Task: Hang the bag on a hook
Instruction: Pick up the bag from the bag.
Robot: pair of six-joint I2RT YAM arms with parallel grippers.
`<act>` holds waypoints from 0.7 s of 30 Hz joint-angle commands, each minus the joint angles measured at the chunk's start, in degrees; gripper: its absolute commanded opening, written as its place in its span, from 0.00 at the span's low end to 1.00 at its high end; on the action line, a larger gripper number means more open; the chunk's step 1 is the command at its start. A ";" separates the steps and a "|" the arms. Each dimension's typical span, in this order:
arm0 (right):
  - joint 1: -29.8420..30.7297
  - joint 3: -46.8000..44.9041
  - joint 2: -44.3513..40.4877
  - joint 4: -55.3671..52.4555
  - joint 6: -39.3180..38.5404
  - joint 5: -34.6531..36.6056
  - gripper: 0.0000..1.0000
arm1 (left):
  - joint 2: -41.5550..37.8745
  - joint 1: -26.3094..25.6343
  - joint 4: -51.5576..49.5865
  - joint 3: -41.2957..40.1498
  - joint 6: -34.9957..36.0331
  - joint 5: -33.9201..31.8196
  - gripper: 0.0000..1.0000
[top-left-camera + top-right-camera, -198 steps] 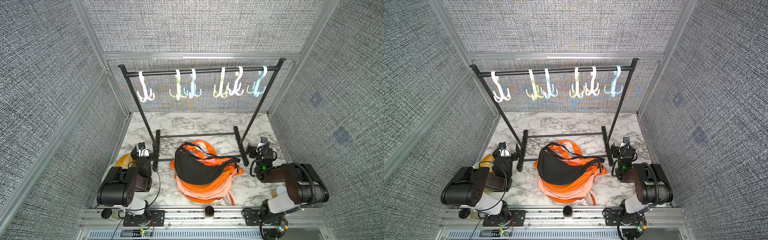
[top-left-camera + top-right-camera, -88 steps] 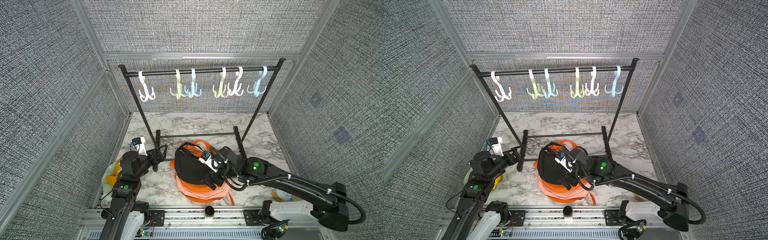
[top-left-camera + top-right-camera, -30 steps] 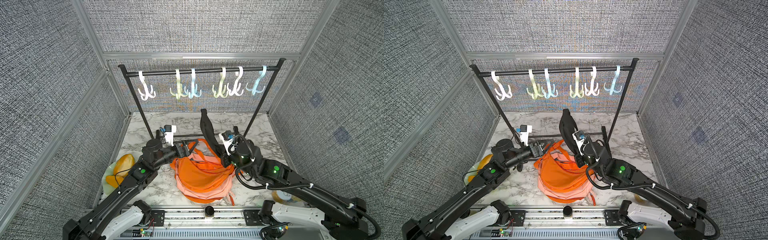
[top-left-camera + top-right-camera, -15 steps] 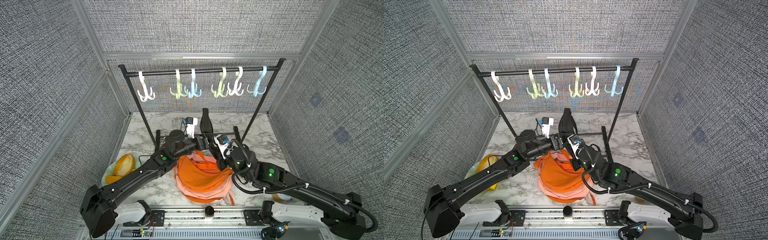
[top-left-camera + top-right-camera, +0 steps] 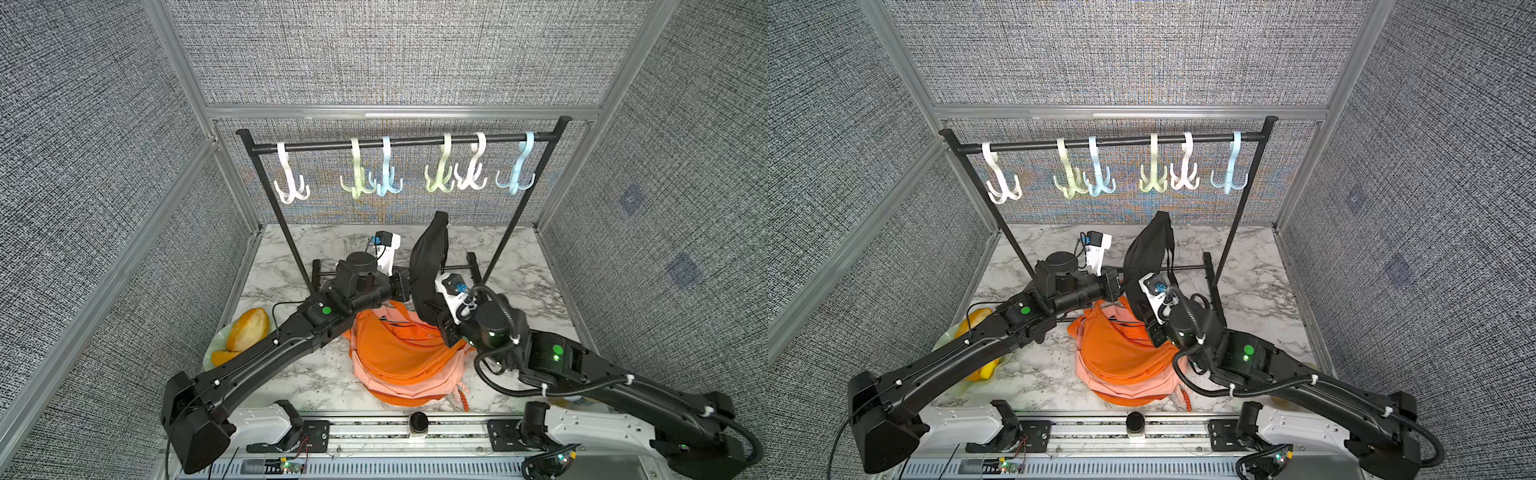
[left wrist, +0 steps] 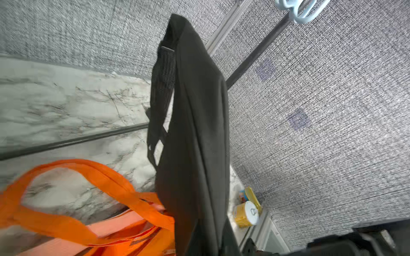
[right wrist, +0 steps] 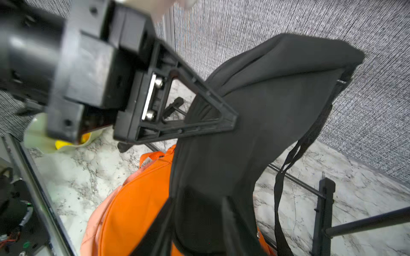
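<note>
A black bag [image 5: 428,257] [image 5: 1148,253] stands upright above the table, below the rack's rail [image 5: 399,141], which carries several hooks such as the green hook [image 5: 440,174]. My left gripper [image 5: 409,286] [image 5: 1121,286] reaches in from the left and is shut on the bag's side; the right wrist view shows its fingers [image 7: 221,119] pressed into the fabric [image 7: 277,106]. My right gripper [image 5: 434,316] [image 7: 197,221] is at the bag's lower end, its jaws apart with the mesh end between them. The bag's strap [image 6: 159,106] hangs loose.
A heap of orange bags [image 5: 399,353] lies under both grippers. A plate of fruit [image 5: 245,332] sits at the left edge, a yellow tub [image 6: 246,215] at the right edge. The rack's feet [image 5: 471,266] and cross bar stand just behind the bag.
My left arm swung in from the left and closed its open jaws on the black bag. My right gripper, shut on the bag's lower end before, has spread its jaws.
</note>
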 commanded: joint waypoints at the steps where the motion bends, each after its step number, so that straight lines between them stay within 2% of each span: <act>1: -0.51 -1.01 -5.51 0.74 -0.88 2.50 0.73 | -2.64 -0.09 -2.39 0.78 9.16 2.54 0.00; 4: -3.74 -1.18 -9.55 -1.19 0.14 6.58 0.80 | -4.12 -0.01 -4.57 2.88 13.04 6.20 0.00; 7: -11.57 -0.45 -11.05 -4.75 3.71 5.62 0.80 | -5.37 -0.03 -6.36 4.47 15.58 7.79 0.00; 11: -24.19 -1.46 -11.05 -5.12 7.07 -7.40 0.82 | -7.35 -0.02 -8.67 6.57 18.14 9.02 0.00; 13: -28.01 -2.94 -11.08 -3.17 7.66 -13.82 0.87 | -7.97 -0.03 -10.27 8.01 19.20 9.25 0.00; 16: -30.97 -4.52 -11.12 0.13 7.66 -20.57 0.96 | -8.78 0.00 -12.60 10.00 20.65 9.08 0.00; 21: -32.30 -6.41 -8.04 2.55 4.46 -29.98 0.99 | -10.00 0.03 -16.24 12.31 22.88 9.82 0.00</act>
